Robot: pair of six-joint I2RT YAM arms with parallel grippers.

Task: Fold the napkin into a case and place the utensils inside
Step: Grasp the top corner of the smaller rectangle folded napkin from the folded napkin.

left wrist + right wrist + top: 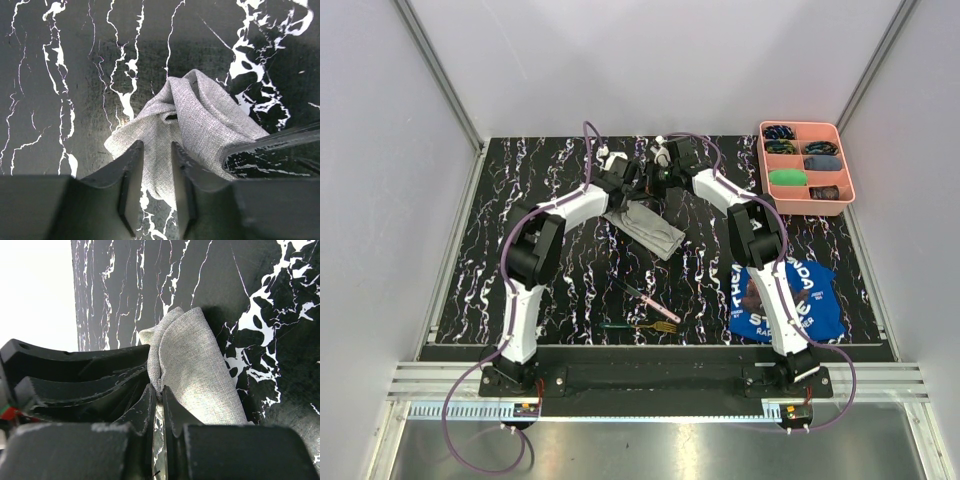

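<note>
One napkin (pixel 192 360) fold sits pinched in the right gripper (pixel 158 390); the left gripper (pixel 156 146), partly spread, straddles its edge.

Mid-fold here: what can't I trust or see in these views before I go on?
- Top view: the far end of the napkin, hidden under both tools.
- Left wrist: whether the left tool grips cloth; its fingers cover the contact.
- Right wrist: how many layers the right tool pinches; its fingers hide them.
- The fork and knife: tiny in top view, outside both wrist views.
</note>
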